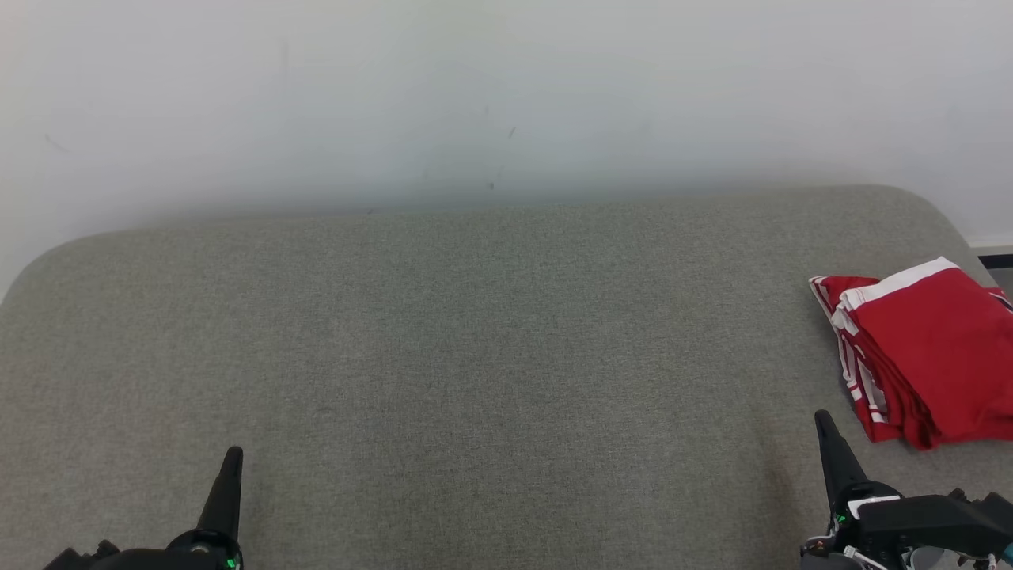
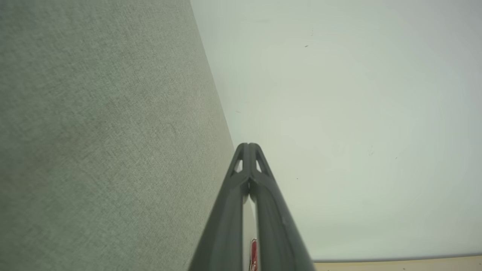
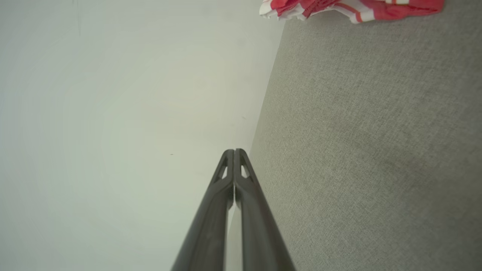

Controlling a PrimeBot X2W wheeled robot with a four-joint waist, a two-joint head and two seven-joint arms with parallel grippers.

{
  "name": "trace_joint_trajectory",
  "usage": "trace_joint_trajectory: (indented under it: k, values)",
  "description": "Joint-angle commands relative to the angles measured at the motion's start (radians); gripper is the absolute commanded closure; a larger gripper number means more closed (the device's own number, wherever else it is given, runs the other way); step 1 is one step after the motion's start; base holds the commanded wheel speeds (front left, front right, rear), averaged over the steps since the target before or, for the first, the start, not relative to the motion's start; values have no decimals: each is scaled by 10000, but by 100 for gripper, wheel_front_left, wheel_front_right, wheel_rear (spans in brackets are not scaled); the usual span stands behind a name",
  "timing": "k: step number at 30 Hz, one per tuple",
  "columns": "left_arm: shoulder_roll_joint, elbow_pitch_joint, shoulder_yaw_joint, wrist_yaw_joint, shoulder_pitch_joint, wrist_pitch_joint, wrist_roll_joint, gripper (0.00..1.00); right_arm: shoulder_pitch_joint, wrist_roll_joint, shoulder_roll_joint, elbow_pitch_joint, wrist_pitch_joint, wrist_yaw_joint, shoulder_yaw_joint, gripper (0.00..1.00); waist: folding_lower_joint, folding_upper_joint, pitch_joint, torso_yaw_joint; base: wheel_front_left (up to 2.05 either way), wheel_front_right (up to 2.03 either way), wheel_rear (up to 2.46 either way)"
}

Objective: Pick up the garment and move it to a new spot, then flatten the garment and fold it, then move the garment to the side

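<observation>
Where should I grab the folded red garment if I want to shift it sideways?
Grip the red garment at its near-left edge, where the striped layers stack up and lie exposed. Come in low from the left with the right gripper, which sits shut just beside that edge and must open first. Pinching all layers together there should keep the fold intact.

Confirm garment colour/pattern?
Red with white bands and stripes along its edges; the garment shows best in the head view, folded at the right edge of the grey surface.
</observation>
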Motion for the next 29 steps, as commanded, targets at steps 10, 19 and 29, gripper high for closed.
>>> trace_joint_trajectory:
  k: [10, 19, 29]
  values:
    - [65, -118, 41, -69, -244, 257, -862, 100, -140, 965, 3, -185, 189, -17, -141, 100, -1, -1, 66, 37, 0, 0, 0]
    - [72, -147, 45, -94, -343, 421, -1495, 100, -172, 1627, 5, -253, 301, -19, -231, 100, -1, -1, 122, 69, 0, 0, 0]
    - [79, -178, 48, -88, -408, 571, -2070, 100, -192, 2244, 6, -325, 413, -21, -309, 100, -1, -1, 179, 101, 0, 0, 0]
